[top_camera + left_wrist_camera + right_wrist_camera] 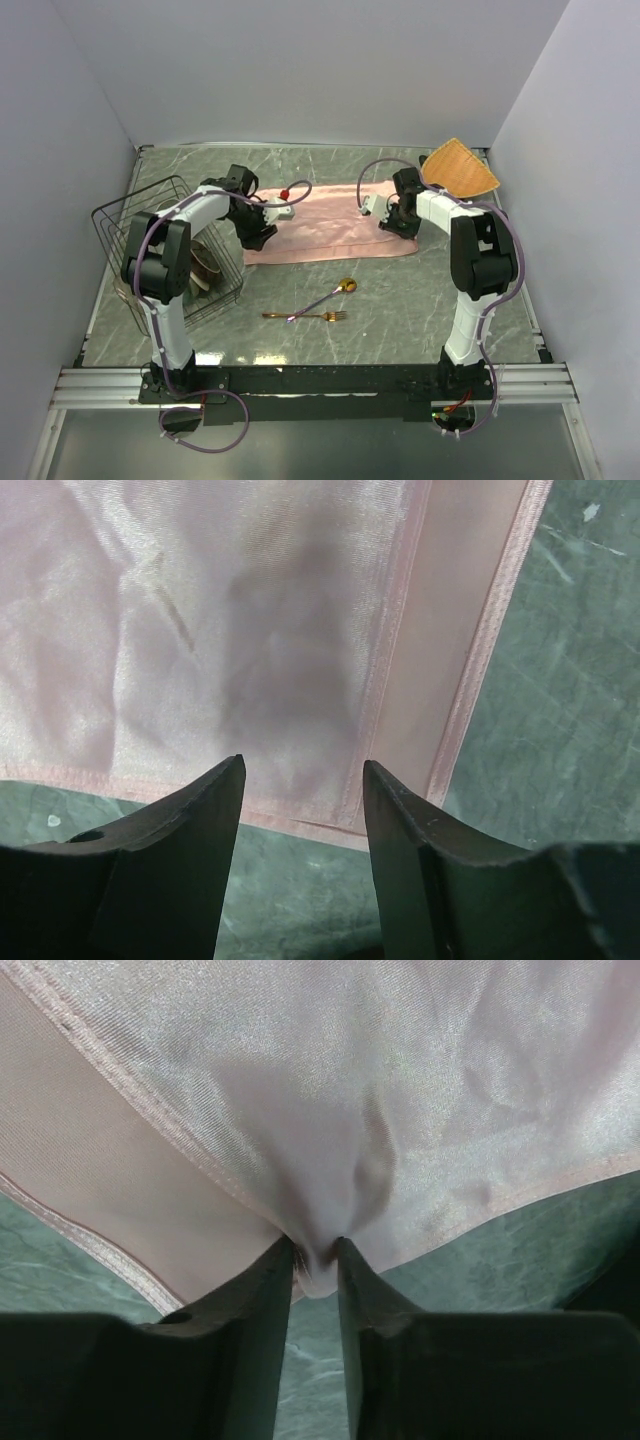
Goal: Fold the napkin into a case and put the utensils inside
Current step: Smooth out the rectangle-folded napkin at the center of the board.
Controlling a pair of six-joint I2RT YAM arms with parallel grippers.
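Note:
The salmon-pink napkin (330,225) lies on the table as a wide, flat layered band. My left gripper (258,238) hangs over its near left corner. In the left wrist view this gripper (303,763) is open, with the napkin's (250,630) hemmed edges just beyond the fingertips and nothing between them. My right gripper (393,228) is at the napkin's near right edge. In the right wrist view it (315,1242) is shut on a bunched fold of the napkin (400,1090). The gold spoon (335,292) and fork (305,316) lie crossed on the table nearer me.
A black wire rack (165,250) holding crockery stands at the left, beside the left arm. An orange-tan woven fan-shaped mat (460,167) lies at the back right corner. Grey walls close in the green marbled table (400,310) on three sides.

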